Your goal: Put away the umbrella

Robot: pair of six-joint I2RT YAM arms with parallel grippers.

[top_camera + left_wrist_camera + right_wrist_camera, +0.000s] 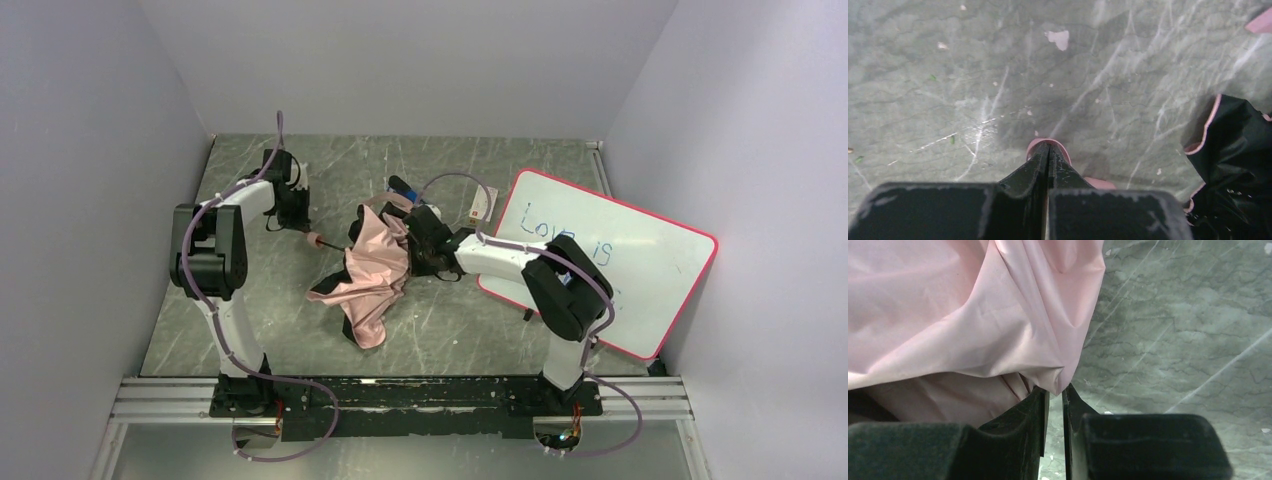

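Looking down from the top cam, I've got the umbrella (pixel 375 270) lying mid-table (pixel 480 330), half collapsed. Pink fabric is bunched up, w/ black lining showing at its 8 o'clock edge. A thin shaft runs out toward 10 o'clock and ends in a pink knob (pixel 316 240).

Left gripper (pixel 1048 146) sits right at that knob, approx 10 o'clock of the canopy. Its jaws are pressed fully together, no gap. On the wrist cam a rounded pink bit peeks out under the tips, but I can't tell if it's actually pinched. Black lining w/ a pink hem fills the 4 o'clock corner of that view.

Right gripper (pixel 1055 390) is pushed into the canopy's 2 o'clock side. Jaws are nearly closed, just a narrow slit. A fold of pink fabric comes down to the tips and looks nipped betw. them.

Whiteboard (pixel 610 260), pink frame w/ "Love is" written on it, lies skewed at 3 o'clock of the umbrella. The right arm crosses its near-left corner.
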